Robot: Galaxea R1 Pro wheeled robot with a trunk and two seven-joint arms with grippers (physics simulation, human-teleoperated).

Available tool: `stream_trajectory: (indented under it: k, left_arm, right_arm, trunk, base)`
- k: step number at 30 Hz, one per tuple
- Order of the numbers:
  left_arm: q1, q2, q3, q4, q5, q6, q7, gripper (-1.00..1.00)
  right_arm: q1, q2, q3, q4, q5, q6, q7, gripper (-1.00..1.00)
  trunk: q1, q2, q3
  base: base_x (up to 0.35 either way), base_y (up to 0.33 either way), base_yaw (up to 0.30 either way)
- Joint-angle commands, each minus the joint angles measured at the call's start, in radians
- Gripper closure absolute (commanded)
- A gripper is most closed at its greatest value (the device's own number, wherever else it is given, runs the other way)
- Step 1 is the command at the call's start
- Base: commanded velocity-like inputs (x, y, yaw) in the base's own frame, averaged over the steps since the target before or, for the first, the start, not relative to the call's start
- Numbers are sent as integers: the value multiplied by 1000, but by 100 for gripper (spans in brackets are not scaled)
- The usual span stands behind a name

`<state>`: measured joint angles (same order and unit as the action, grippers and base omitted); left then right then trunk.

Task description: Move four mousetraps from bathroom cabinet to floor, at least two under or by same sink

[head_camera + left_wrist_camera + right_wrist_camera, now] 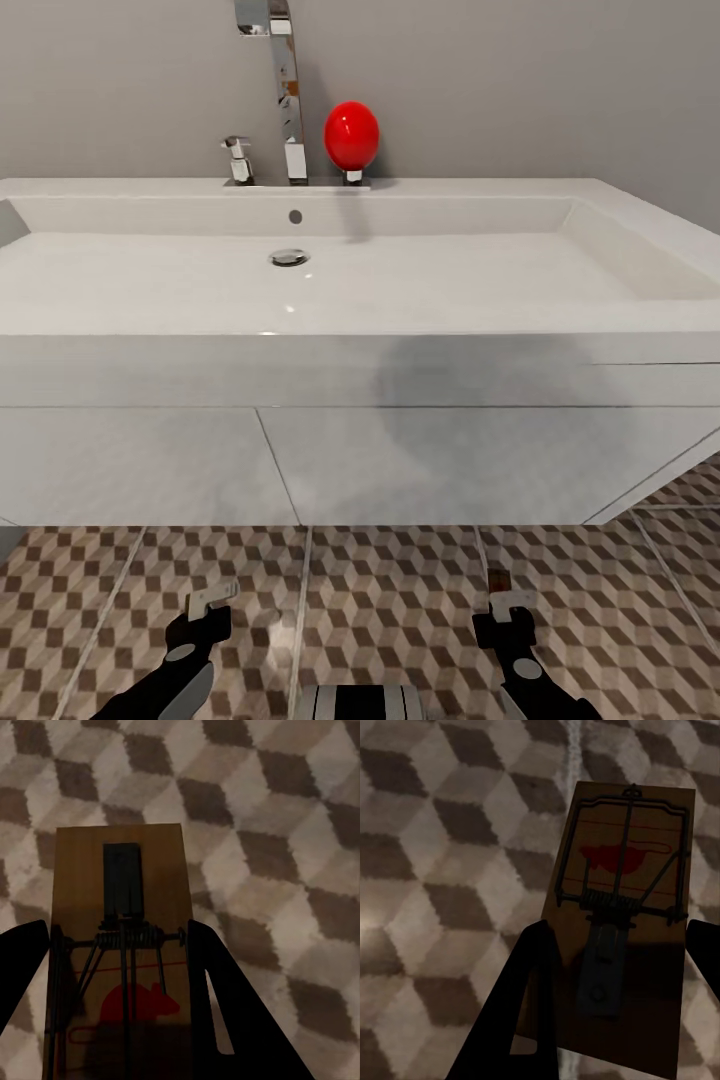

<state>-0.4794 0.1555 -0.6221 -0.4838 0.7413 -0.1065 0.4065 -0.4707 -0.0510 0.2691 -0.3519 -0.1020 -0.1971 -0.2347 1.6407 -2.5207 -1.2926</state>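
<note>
I face the white bathroom sink (330,370) with its chrome tap (283,90); the bathroom floor (400,590) of cube-pattern tiles runs beneath it. My left gripper (207,612) hangs low over the tiles, shut on a mousetrap (120,937), a brown board with a dark spring and a red mouse print, held between the dark fingers (221,1012) above the floor (285,832). My right gripper (505,606) is shut on a second mousetrap (622,915), whose brown end (497,579) pokes out ahead of it. Both traps are held above the tiles. The cabinet is in view.
A red rounded object (351,135) stands on the sink's back ledge beside the tap. A grey wall (520,90) rises behind. The sink's underside overhangs the tiles ahead of both grippers. My own base (360,702) shows at the bottom edge.
</note>
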Motion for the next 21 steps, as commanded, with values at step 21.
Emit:
stream_trajectory:
  k: [21]
  left_arm:
    - [0,1,-8,-1,11,-5,6,100]
  right_arm:
    - [-1,0,10,1,-10,-7,-3,100]
  trunk:
    - [4,-2,-36]
  base:
    - [0,0,0]
